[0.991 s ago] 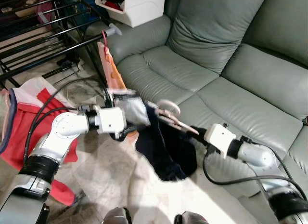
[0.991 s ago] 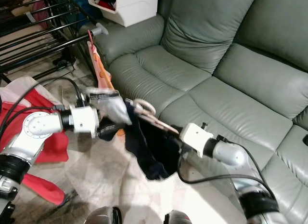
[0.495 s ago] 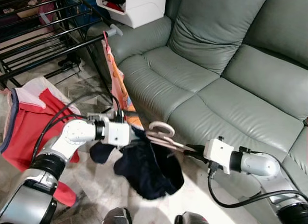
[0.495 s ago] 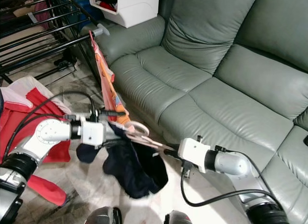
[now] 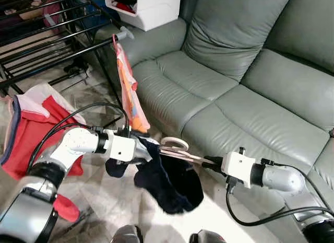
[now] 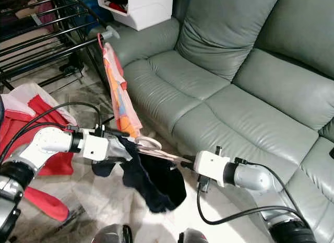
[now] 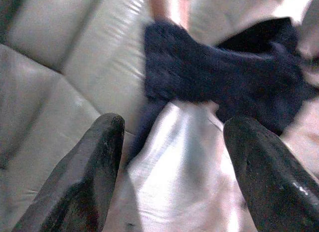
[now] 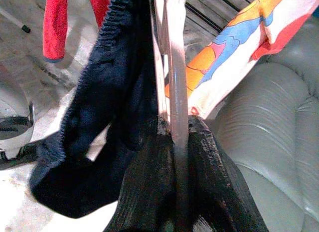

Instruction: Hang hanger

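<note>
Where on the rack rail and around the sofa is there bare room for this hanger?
The rack rail is bare back from the orange garment at its capped end. The sofa cushions are bare. It is crowded between the grippers: the right gripper clamps the pink hanger, draped with a dark garment beside the open left gripper.

Home living room: grey-green leather sofa, black clothes drying rack with an orange printed garment hanging from it, red clothes piled on the tiled floor, white storage unit.

Tiled floor with red clothing beside the drying rack
</note>
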